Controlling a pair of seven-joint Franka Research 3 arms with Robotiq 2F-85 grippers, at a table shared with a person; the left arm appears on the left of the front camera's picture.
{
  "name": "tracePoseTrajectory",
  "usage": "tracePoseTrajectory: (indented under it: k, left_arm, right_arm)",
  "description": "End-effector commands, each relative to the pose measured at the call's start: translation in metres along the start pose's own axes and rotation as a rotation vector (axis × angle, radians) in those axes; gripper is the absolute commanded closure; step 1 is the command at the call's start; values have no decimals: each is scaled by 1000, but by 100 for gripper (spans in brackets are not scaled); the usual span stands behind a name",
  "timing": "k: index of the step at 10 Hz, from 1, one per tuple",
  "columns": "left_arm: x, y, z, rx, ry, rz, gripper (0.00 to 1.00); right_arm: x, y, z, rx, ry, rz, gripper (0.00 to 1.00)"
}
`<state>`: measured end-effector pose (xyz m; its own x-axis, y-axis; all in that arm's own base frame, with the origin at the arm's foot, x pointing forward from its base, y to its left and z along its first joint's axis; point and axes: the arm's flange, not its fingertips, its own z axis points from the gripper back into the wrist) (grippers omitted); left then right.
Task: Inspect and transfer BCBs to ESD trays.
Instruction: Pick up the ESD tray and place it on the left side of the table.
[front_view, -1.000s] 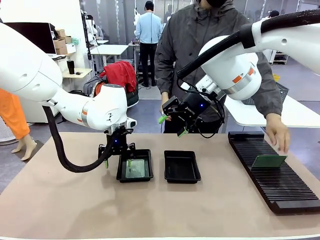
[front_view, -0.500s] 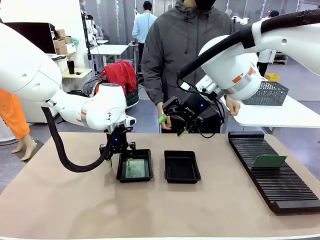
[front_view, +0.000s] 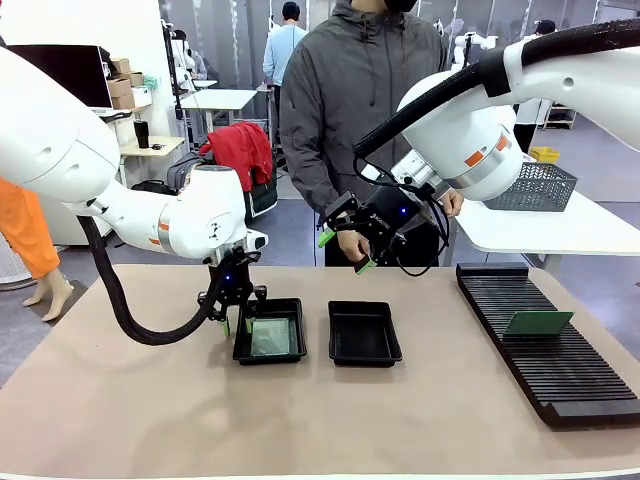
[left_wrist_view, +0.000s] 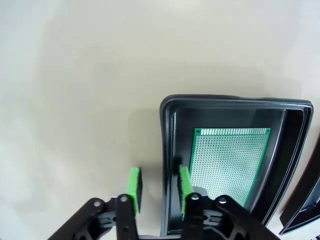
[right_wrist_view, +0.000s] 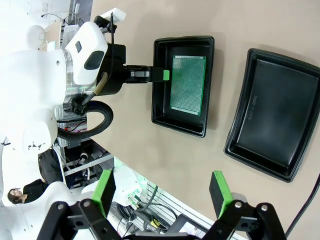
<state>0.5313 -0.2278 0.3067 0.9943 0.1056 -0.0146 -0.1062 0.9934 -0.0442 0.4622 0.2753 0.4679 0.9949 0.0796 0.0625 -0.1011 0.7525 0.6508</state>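
A tan table (front_view: 120, 400) is seen from the robot's side, with a person (front_view: 350, 90) in a grey jacket standing at the far edge. Two shallow black trays sit side by side near the middle of the table, close together but not touching.

The left tray (left_wrist_view: 235, 101) holds a green board (left_wrist_view: 227, 162), which lies flat on the tray floor and nearly fills it. The right tray (front_view: 364, 334) has a bare black floor.

The left pincer (left_wrist_view: 159, 192) points straight down at the outer side wall of the left tray. Its jaws stand a narrow way apart, astride that wall: one green pad (left_wrist_view: 134, 189) hangs over the bare table just outside the tray, and the other sits just inside the rim, beside the board's edge. A strip of table shows between the outer pad and the wall, so the pincer has hold of nothing.

The right pincer (front_view: 342, 251) hangs in the air above and behind the right tray, in front of the person. Its jaws are spread wide and it is empty.

A long black ribbed rack (front_view: 560, 370) lies along the table's right side. A second green board (front_view: 538, 322) stands tilted in its slots, well apart from both trays.
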Motion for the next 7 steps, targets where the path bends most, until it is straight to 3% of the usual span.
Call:
tracePoseTrajectory:
  k: [1, 4, 7]
  left_arm:
    - [-1, 7, 0, -38, -11, -2, 71]
    - [-1, 8, 1, -41, -20, -1, 96]
    - [0, 8, 2, -36, -24, -1, 100]
  right_arm:
    - [3, 1, -1, -15, -4, -9, 0]
    - [3, 1, -1, -15, -4, -9, 0]
    - [3, 1, -1, -15, -4, -9, 0]
